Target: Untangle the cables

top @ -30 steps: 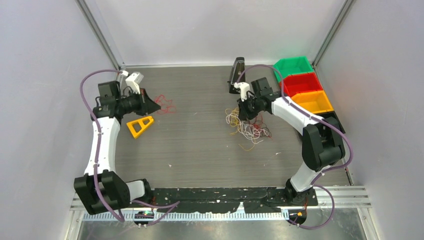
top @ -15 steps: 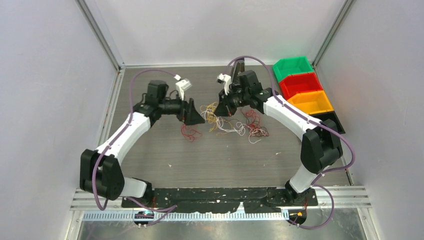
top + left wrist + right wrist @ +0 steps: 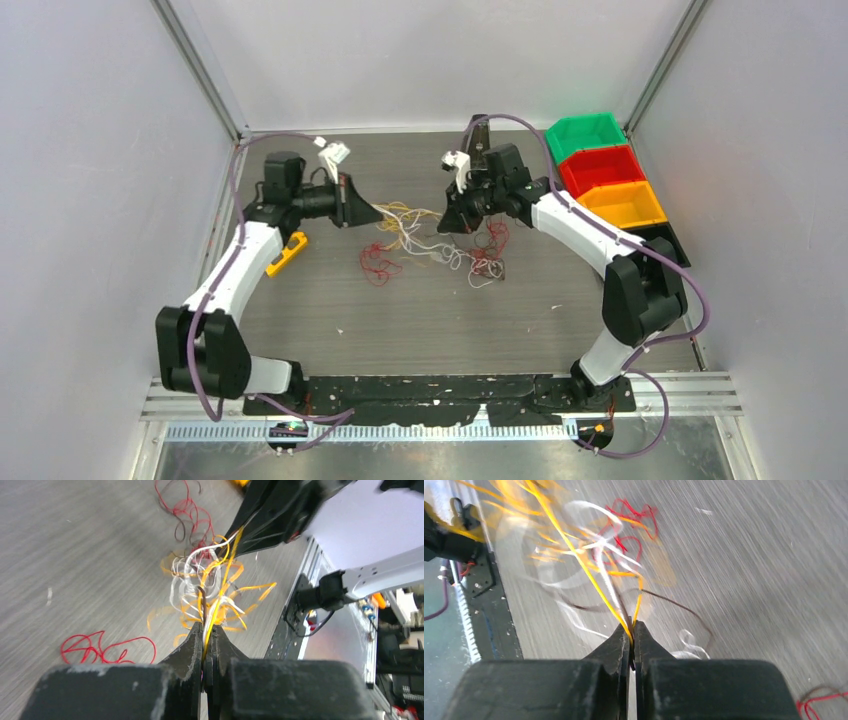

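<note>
Tangle of cables (image 3: 425,232) hangs mid-table, a bit far of centre, strung between both grippers — yellow, white, orange and dark strands, partly lifted off the table. Your left gripper (image 3: 206,641) is clamped on yellow and white strands. Your right gripper (image 3: 631,636) pinches a yellow and an orange strand at the bunch's right side. One red strand (image 3: 378,264) lies apart, just near of the bunch. You're handling very light, thin, floppy wire. The curls look springy and snag-prone, and probably slick enough to slide out of the tips. Best hold, as I judge it: single strands near an end, not the knot — pull gently so loops don't cinch.
</note>
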`<act>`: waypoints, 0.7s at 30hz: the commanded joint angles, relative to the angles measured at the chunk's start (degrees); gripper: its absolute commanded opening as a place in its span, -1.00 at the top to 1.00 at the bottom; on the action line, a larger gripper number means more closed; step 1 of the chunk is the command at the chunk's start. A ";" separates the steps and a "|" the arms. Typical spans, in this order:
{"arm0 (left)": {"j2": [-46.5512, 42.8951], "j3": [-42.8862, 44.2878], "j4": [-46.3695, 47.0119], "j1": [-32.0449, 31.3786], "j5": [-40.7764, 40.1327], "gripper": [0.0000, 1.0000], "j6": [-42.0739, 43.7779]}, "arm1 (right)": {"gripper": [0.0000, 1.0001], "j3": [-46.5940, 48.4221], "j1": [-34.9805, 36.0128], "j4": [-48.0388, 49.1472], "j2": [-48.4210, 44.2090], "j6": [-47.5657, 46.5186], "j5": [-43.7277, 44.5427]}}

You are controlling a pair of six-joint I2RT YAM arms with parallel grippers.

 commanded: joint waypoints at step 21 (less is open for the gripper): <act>-9.24 23.47 -7.98 15.21 0.86 1.00 3.03 | 0.89 -5.43 -19.00 -16.60 -4.37 -18.68 22.81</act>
